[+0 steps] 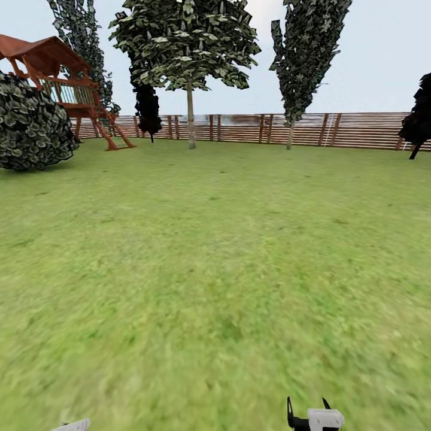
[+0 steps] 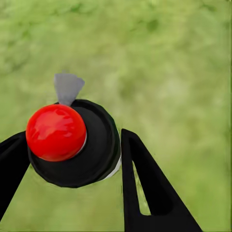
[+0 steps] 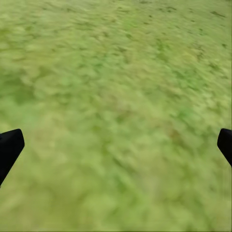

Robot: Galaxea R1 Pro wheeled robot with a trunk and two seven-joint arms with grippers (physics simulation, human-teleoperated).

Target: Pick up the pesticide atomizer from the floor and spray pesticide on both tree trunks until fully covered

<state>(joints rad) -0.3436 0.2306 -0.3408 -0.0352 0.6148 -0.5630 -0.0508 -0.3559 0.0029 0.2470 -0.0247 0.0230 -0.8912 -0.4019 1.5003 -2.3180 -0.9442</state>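
- While the robot faces the lawn (image 1: pixel 215 269), the pesticide atomizer (image 2: pixel 72 145) sits between the left gripper (image 2: pixel 72 159) fingers, which are closed on its black body below the red cap (image 2: pixel 55 131).
- Its grey nozzle (image 2: pixel 66 87) points away from the wrist.
- Right gripper (image 3: pixel 116 145): spread wide, holding nothing, grass beneath.
- Both trees stand at the fence (image 1: pixel 335 130): one trunk (image 1: pixel 191 117) centre, another (image 1: pixel 290 136) to its right.
- Judged rigid, light and probably smooth plastic; gripping the round body seems soundest, though contact on one side is hard to confirm.
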